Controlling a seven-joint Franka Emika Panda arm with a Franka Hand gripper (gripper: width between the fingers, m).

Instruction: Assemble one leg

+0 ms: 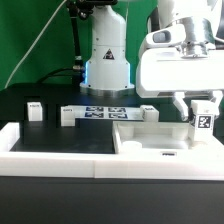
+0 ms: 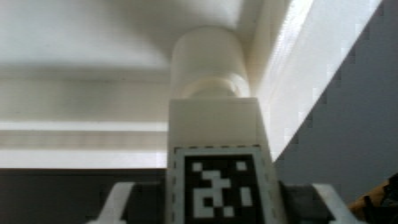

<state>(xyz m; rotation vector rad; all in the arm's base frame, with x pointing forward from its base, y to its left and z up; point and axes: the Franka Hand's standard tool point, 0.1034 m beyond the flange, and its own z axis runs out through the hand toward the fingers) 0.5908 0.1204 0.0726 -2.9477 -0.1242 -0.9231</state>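
My gripper (image 1: 203,112) is shut on a leg (image 1: 204,121), a small white post with a black-and-white tag, at the exterior view's right. It holds the leg at the near right corner of the large flat white panel (image 1: 150,137). In the wrist view the leg (image 2: 217,120) runs out from between my fingers (image 2: 128,203), tag side up, its round end over the white panel (image 2: 89,110). My gripper (image 2: 222,208) clamps it from both sides. I cannot tell whether the leg touches the panel.
Three more legs (image 1: 35,110) (image 1: 67,116) (image 1: 148,112) stand on the black table behind the panel. The marker board (image 1: 105,112) lies in front of the arm's base (image 1: 107,65). White border rails (image 1: 50,152) run along the front and left.
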